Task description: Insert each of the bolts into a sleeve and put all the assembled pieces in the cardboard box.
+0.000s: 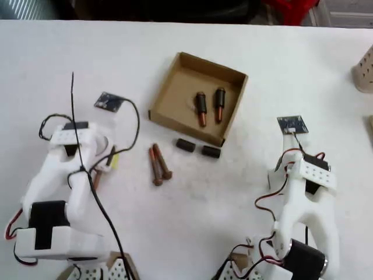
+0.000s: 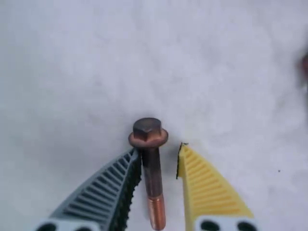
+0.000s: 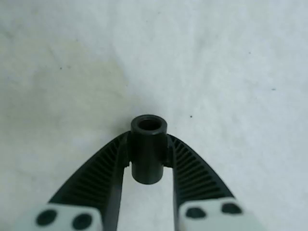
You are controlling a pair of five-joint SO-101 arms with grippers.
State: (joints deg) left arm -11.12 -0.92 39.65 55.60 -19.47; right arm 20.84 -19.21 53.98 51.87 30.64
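- At the far middle of the desk (image 1: pixel 262 64) sits the cardboard box (image 1: pixel 183 87), holding two assembled pieces (image 1: pixel 201 109) side by side.
- Just near of the box's near wall lie two loose sleeves (image 1: pixel 186 145), close together but apart.
- Left of them, two loose bolts (image 1: pixel 158 164) lie touching.
- On the left, the left arm's fingers (image 2: pixel 108 192) are parted around a third bolt (image 2: pixel 149 159); the grey finger touches its shank, the yellow finger (image 2: pixel 207 192) stands just clear.
- On the right, the right arm's fingers (image 3: pixel 103 178) are clenched on a black sleeve (image 3: pixel 149 149), its bore facing up.
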